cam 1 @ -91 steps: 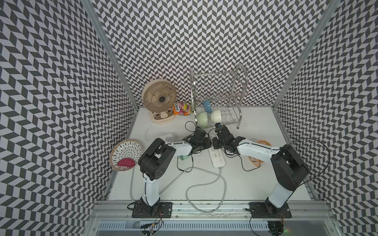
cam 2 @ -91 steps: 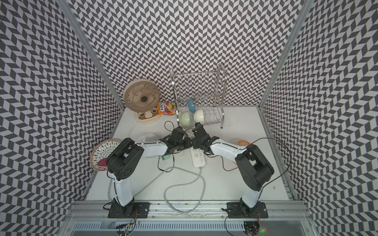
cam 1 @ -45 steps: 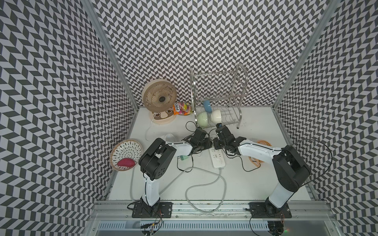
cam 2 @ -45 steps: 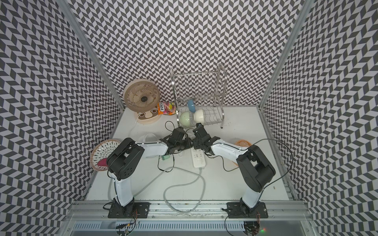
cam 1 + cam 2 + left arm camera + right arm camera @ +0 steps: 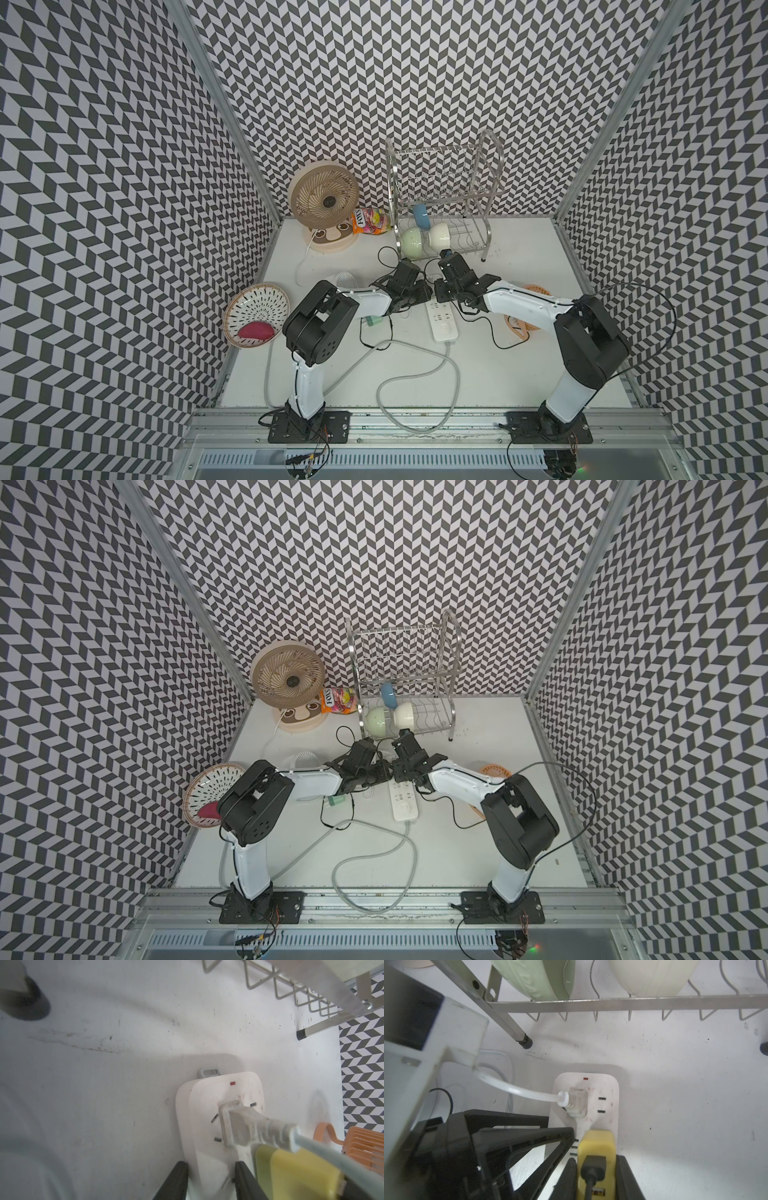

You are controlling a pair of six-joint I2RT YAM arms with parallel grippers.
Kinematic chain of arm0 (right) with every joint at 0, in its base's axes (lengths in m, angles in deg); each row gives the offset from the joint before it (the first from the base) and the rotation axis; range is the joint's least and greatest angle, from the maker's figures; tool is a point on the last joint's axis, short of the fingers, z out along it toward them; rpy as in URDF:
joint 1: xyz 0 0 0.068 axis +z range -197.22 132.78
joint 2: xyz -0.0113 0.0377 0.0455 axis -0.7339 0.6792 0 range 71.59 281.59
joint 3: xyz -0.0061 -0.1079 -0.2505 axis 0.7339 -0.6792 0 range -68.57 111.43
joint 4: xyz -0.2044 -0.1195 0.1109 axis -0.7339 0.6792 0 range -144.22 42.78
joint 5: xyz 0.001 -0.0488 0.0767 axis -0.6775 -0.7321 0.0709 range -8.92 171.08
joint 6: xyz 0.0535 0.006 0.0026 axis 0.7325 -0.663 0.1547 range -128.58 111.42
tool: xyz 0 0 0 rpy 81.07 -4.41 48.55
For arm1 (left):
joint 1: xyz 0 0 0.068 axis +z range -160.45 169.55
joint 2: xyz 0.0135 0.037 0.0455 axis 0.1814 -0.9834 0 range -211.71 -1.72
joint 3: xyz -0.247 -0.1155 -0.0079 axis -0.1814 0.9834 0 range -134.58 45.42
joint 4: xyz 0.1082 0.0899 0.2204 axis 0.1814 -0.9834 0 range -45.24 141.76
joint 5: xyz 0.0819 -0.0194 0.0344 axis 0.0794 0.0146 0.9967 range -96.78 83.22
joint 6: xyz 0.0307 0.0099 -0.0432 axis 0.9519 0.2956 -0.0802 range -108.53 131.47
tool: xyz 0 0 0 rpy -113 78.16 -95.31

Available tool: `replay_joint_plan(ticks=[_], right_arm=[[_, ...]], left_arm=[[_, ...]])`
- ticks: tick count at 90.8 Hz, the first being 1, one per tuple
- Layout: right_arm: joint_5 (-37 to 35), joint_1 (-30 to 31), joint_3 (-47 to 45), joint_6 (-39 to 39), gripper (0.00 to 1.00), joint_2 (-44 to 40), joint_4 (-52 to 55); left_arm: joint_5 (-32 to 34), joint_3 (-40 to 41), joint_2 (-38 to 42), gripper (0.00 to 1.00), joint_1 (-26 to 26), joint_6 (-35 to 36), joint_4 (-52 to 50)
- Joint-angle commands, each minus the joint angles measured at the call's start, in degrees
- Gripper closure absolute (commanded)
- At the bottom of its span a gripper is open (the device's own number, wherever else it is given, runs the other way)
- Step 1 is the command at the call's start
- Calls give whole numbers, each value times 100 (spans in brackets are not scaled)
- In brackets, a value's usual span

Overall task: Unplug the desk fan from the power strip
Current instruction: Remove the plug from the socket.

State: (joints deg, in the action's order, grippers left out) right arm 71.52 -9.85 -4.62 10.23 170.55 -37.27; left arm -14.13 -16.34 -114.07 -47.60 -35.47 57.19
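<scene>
Starting left: fan in back-left corner. Left gripper jaws part-spread on strip mid-table; clamped or just pressing, can't tell. White plug sits in strip's end socket. Right gripper clamped on yellow adapter; that grip shows only in right wrist view, both top views hide the jaws.

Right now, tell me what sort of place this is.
Likely a robot test cell, not a kitchen: chevron-patterned walls, a dish rack on a white table, two arms bolted to a rail.
</scene>
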Motion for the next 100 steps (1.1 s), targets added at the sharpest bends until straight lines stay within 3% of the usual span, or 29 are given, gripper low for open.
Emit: replay_joint_plan(ticks=[1, 6, 18, 32, 47, 62, 73, 83, 100], right_arm=[[444, 60, 287, -193, 83, -271, -353], [511, 60, 273, -192, 83, -268, -390], [-147, 62, 381, -116, 83, -214, -114], [964, 69, 310, -395, 81, -304, -517], [-430, 57, 521, -50, 82, -125, -2], [966, 60, 271, -353, 79, -343, -594], [-179, 53, 432, -21, 79, -205, -142], [-98, 51, 351, -12, 79, -307, -197], [-585, -183, -84, 322, 79, -908, -325]], left_arm=[[753, 296, -634, 59, 129, 141, -1298], [753, 285, -638, 59, 125, 141, -1299], [766, 301, -622, 59, 129, 142, -1308], [755, 295, -674, 59, 126, 141, -1299], [778, 282, -648, 59, 129, 124, -1306], [767, 256, -699, 58, 128, 141, -1316], [778, 279, -678, 59, 129, 119, -1310], [780, 304, -672, 59, 125, 124, -1303], [747, 318, -653, 58, 133, 115, -1272]])
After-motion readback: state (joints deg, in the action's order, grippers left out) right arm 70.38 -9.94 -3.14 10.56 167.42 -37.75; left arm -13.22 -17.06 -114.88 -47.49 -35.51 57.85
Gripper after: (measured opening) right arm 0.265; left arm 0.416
